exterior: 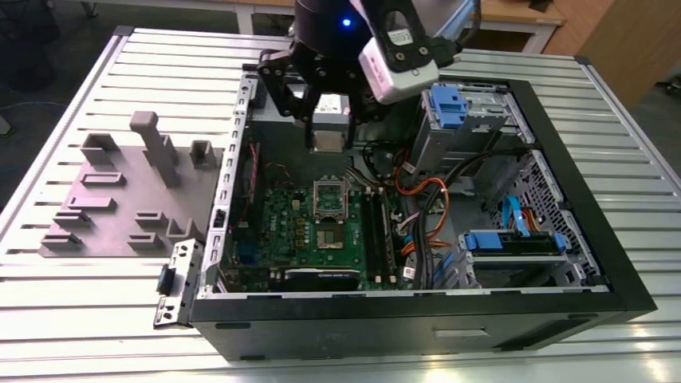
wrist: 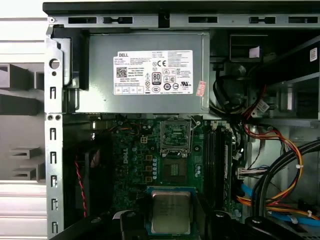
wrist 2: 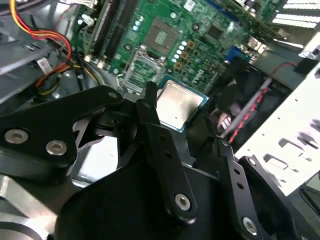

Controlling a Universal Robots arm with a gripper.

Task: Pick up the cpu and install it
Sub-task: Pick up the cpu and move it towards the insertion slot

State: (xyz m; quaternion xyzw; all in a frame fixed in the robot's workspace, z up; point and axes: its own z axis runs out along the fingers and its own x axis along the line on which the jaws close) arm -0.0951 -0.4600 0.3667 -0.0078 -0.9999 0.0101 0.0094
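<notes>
Slatted metal table (exterior: 96, 319) — wooden furniture (exterior: 623, 48) behind.

The chip (wrist: 170, 211) has a silver-grey top with a blue-green rim, and the gripper (wrist 2: 178, 108) is black. The circuit board (exterior: 319, 231) is green inside a black case (exterior: 596, 263), with orange, yellow and red wires (wrist: 280, 145) and, at the board's three o'clock in the exterior view, blue brackets (exterior: 511, 239). The table (exterior: 85, 311) is pale silver with ribbed stripes, and the block (exterior: 117, 199) is grey.
</notes>
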